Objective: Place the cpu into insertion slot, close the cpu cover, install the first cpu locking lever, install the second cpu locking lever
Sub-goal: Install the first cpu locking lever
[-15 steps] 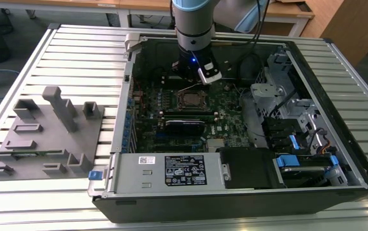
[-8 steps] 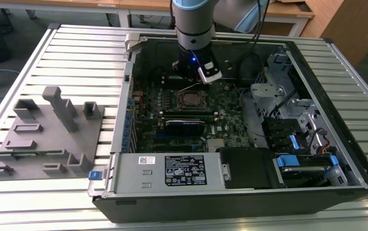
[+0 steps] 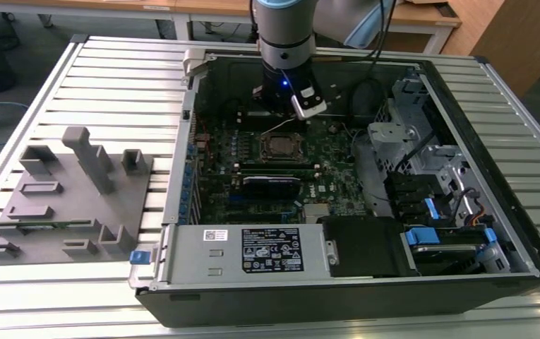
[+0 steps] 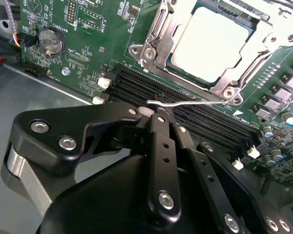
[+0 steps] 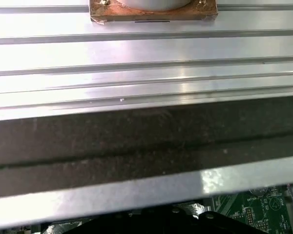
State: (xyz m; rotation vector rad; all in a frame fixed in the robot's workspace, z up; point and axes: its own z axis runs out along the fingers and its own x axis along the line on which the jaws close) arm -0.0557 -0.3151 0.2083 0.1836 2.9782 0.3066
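My pincer (image 4: 158, 113) is pinched shut on the hooked end of the wire locking lever (image 4: 195, 103), the cpu (image 4: 210, 41) seated mid-board under its closed cpu cover (image 4: 158, 46) — should that thin wire slip my tips, it could spring against the memory slots (image 4: 200, 122).

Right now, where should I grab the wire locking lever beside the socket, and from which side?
Take the lever by its hooked free end, probably: it sticks out over the memory slots, clear of the cover. Come from the slots' side, where the gripper is.
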